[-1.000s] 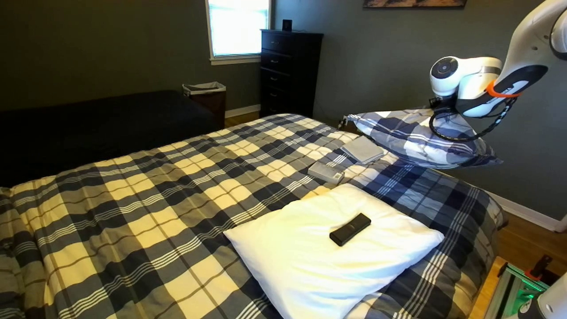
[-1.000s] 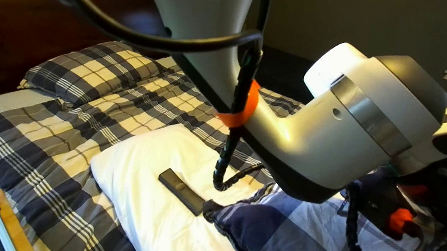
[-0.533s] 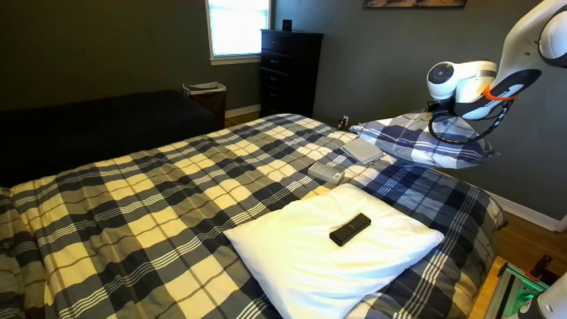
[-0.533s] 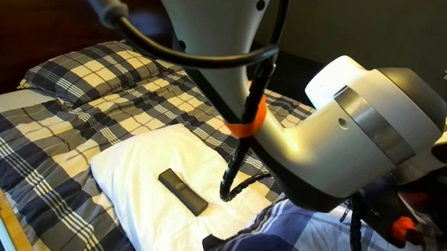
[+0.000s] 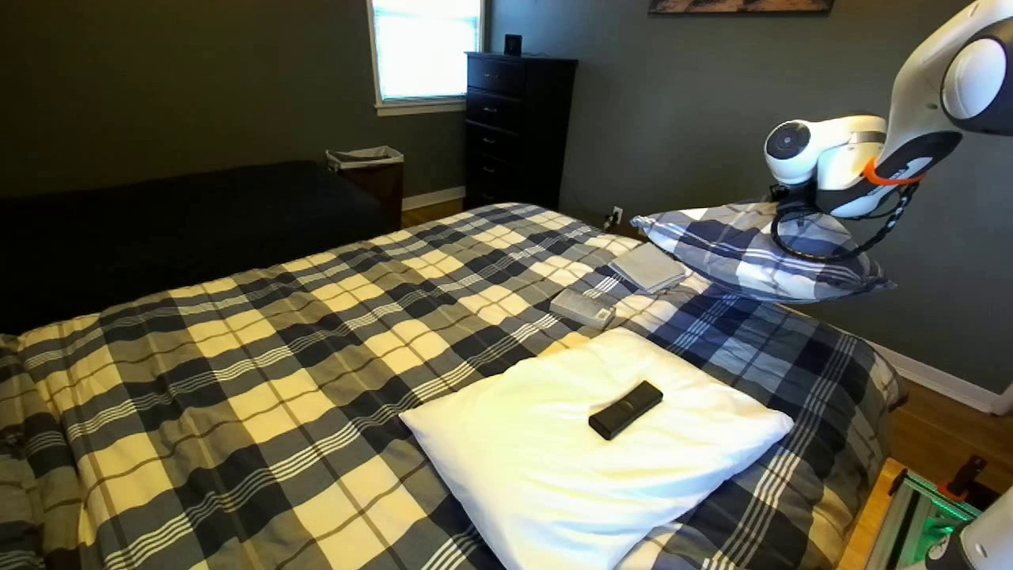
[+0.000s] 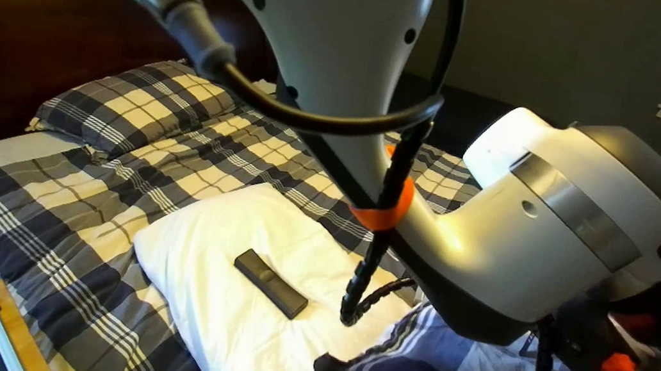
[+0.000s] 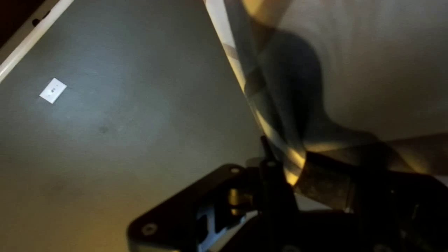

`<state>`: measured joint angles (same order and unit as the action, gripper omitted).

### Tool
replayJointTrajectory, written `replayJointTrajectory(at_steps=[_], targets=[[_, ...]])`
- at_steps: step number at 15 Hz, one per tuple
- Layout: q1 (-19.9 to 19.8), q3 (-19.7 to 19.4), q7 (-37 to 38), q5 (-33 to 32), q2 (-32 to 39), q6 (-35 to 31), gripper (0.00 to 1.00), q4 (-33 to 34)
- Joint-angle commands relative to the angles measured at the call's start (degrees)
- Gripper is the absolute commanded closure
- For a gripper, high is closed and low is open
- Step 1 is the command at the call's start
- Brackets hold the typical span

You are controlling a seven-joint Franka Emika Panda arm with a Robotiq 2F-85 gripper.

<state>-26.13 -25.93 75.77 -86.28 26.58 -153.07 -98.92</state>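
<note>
Plaid fabric pillow in navy, pale blue and white (image 5: 732,245): held at the edge of the navy, grey and cream checked bedspread (image 5: 261,356), sloping down to the right in an exterior view; whether its underside touches the bedspread cannot be told.
Black Robotiq gripper (image 7: 292,171): clamped on the plaid fabric pillow, a fold of its cloth pinched between the jaws in the wrist view; the pinch itself is hidden in both exterior views.
White and black jointed robot arm (image 6: 515,250): bent above the plaid fabric pillow, with a bright orange band (image 6: 382,212) around it and a black sleeved cable (image 6: 379,244) looping beneath.
Plain white soft pillow (image 5: 554,467): flat on the bedspread, nearer the camera than the plaid one in an exterior view.
Black oblong case (image 5: 625,409): lying on the white pillow.
Grey slim box (image 5: 583,309): on the bedspread, just beyond the white pillow.
Grey flat rectangular item (image 5: 647,267): near the grey box, beside the raised pillow's left end in that view.
Headboard end: dark glossy wooden headboard (image 6: 2,36), a cream and grey checked pillow (image 6: 134,106) before it.
Far corner: tall black chest of drawers (image 5: 514,134) beside a bright white-framed window (image 5: 427,51).
Grey painted wall (image 7: 122,105): bears a small white rectangular plate (image 7: 53,91).
</note>
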Motion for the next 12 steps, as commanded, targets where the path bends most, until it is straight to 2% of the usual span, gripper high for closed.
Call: replayJointTrajectory(at_steps=[1, 3, 4, 5, 6, 8, 9, 12], targets=[[-0.62, -1.06, 2.11, -2.29, 0.85, -0.89, 0.99, 3.55], [-0.77, -0.81, 1.48, -1.42, 0.91, -0.75, 0.99, 3.52], [-0.91, -0.39, 0.11, -0.17, 0.50, -0.82, 0.71, 2.80], [-0.82, -0.31, -0.03, -0.05, 0.33, -0.84, 0.70, 2.54], [-0.85, 0.08, -1.33, 0.99, -0.25, -0.89, 0.65, 1.97], [-0.94, 0.56, -3.86, 2.82, -1.67, -0.95, 0.49, 1.45], [-2.27, 2.42, -6.19, 4.32, -2.36, -0.51, 0.41, 1.51], [-2.51, 3.47, -13.01, 10.33, -4.10, -0.11, 0.19, 0.44]])
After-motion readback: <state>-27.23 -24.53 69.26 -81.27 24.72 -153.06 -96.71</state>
